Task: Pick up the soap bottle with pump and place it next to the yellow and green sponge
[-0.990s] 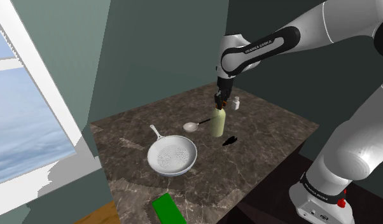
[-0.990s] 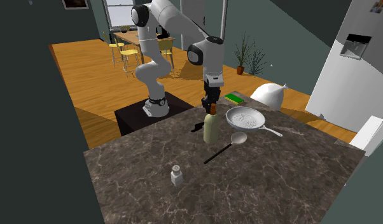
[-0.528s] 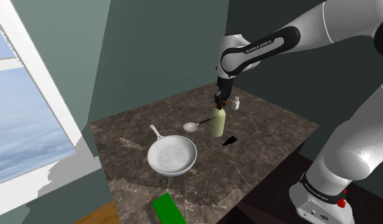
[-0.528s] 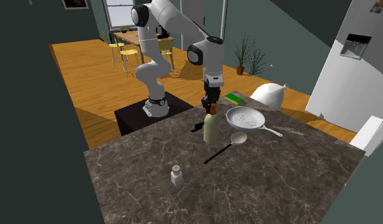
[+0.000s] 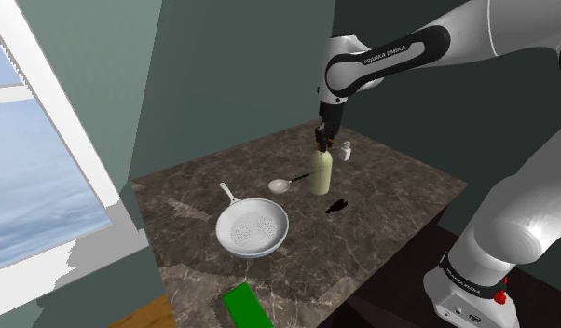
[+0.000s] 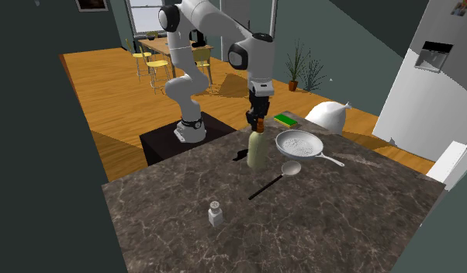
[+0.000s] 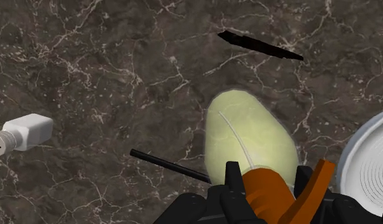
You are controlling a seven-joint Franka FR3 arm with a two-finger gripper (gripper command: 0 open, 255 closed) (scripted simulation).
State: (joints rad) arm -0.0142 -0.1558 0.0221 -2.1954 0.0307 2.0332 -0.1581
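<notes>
The soap bottle (image 5: pixel 320 173) is pale yellow-green with an orange pump (image 7: pixel 267 192). It hangs upright just above the dark marble counter (image 5: pixel 390 200). My gripper (image 5: pixel 321 142) comes straight down and is shut on the pump, as the second exterior view shows at the gripper (image 6: pixel 258 124) and bottle (image 6: pixel 255 150). In the wrist view my gripper (image 7: pixel 266 184) clasps the orange pump from both sides, with the bottle body (image 7: pixel 247 140) below it. The sponge (image 5: pixel 245 306) lies at the counter's near edge in the shoulder view; its yellow and green sponge (image 6: pixel 285 119) sides show in the second exterior view.
A white strainer pan (image 5: pixel 253 228) sits between the bottle and the sponge. A spoon (image 5: pixel 286 184) lies beside the bottle. A white shaker (image 5: pixel 345 150) stands behind it. A flat black thing (image 5: pixel 337 206) lies on the counter nearby. A white bag-like object (image 6: pixel 327 115) sits near the sponge.
My gripper has risen a little with the bottle in it; the bottle's base has come up off the counter. Nothing else has moved.
</notes>
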